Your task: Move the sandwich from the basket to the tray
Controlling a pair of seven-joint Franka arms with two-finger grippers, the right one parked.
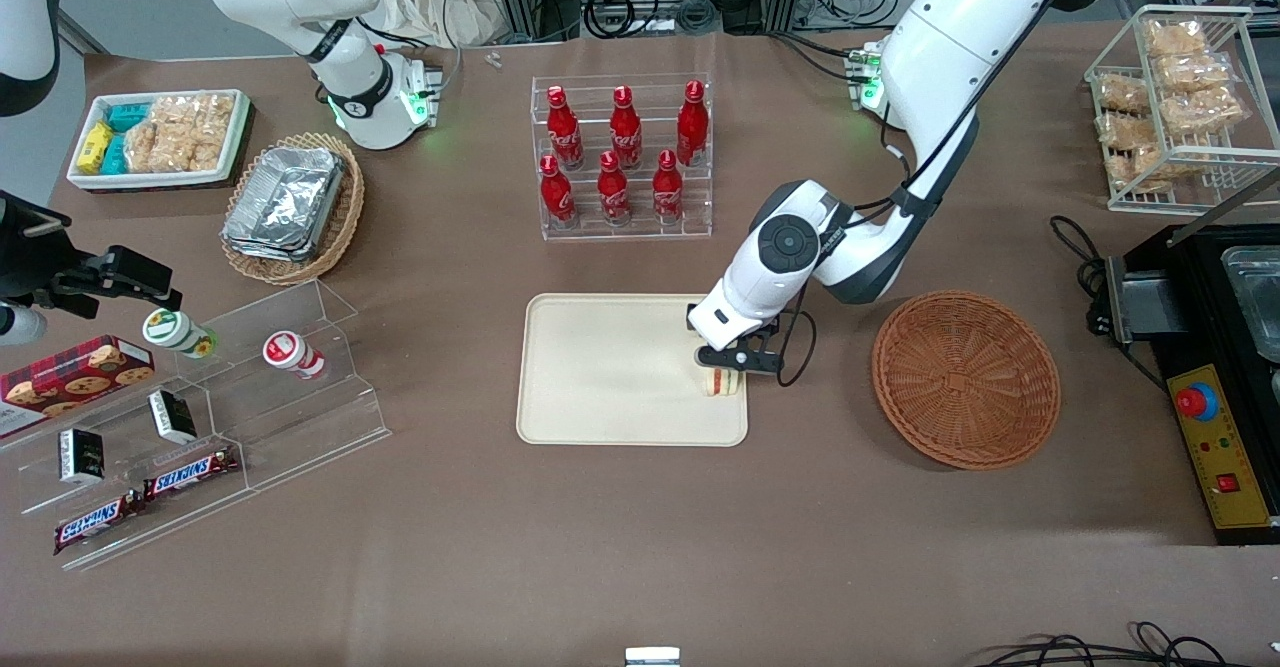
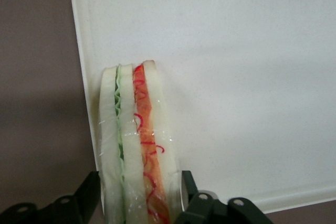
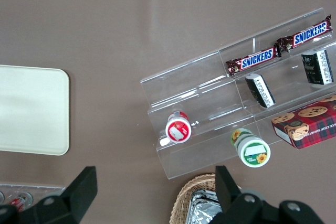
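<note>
Item: sandwich (image 2: 134, 145), pinched upright in the closed gripper (image 1: 722, 371) over the tray's (image 1: 600, 367) basket-side (image 1: 965, 379) edge; risk judged: released there, it could topple onto the bench (image 1: 640, 547).

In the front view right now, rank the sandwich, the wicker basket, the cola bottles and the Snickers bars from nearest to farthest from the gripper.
1. Sandwich: between the gripper's fingers, on the tray.
2. Basket: beside the tray, toward the working arm's end.
3. Cola bottles: farther from the camera.
4. Snickers bars: toward the parked arm's end.
</note>
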